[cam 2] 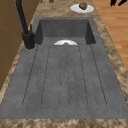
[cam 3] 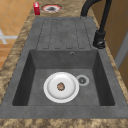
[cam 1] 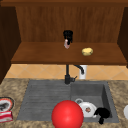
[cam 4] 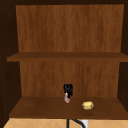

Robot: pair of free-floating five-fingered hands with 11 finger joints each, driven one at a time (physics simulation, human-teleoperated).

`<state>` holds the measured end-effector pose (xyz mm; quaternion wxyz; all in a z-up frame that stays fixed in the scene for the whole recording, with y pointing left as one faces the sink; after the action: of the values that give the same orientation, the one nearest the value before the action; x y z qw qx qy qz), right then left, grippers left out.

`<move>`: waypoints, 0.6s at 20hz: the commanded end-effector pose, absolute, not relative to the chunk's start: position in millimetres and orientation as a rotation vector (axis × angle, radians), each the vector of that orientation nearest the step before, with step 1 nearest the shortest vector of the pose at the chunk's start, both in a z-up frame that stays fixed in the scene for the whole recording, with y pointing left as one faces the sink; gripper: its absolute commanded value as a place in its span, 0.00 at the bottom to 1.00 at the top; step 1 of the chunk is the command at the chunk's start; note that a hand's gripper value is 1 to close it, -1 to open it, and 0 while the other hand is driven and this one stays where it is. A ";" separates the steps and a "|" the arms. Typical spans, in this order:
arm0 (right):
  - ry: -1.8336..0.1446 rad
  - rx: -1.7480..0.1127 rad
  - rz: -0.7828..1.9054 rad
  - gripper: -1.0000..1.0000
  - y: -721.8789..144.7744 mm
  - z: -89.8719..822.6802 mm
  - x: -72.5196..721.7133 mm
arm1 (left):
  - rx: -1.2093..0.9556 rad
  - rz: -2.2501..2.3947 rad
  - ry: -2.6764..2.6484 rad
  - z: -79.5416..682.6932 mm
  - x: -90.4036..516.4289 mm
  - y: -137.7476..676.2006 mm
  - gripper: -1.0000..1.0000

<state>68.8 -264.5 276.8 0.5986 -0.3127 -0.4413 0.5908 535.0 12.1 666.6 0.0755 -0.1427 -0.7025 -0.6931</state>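
- Up on the lower shelf (cam 1: 45, 53) of the wall cabinet, the left hand (cam 1: 68, 35) is seen from the front with its fingers curled down round a small pinkish object (cam 1: 66, 44), held upright with its lower end at or just above the shelf board.
- The same hand (cam 4: 68, 89) and pinkish object (cam 4: 67, 98) are shown in the upper view, with a yellow sponge-like lump (cam 4: 87, 105) lying near, to the right and apart from them.
- What the pinkish object is cannot be told; it is judged small, light and stiff, and probably smooth, so that slipping is to be feared if the grip is loosened.
- The hold is taken at its upper end; a grip nearer the middle would be judged steadier.
- The right hand (cam 1: 102, 113) hangs low by the sink's (cam 1: 107, 92) front right corner, beside a white plate (cam 1: 87, 109); whether its fingers are curled cannot be told.
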 end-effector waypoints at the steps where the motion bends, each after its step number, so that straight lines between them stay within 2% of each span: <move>1: -1.024 -0.725 1.370 0.50 -264.5 276.8 68.8 | -0.559 -2.156 -2.140 677.5 532.0 12.0 1.00; 12: -1.024 -0.725 1.370 0.50 -264.5 276.8 68.8 | -0.473 -2.104 -2.135 758.7 504.4 30.2 1.00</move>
<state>68.8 -264.5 276.8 0.5986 -0.3127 -0.4413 0.5908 512.5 26.4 739.7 0.0690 -0.1400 -0.7070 -0.6898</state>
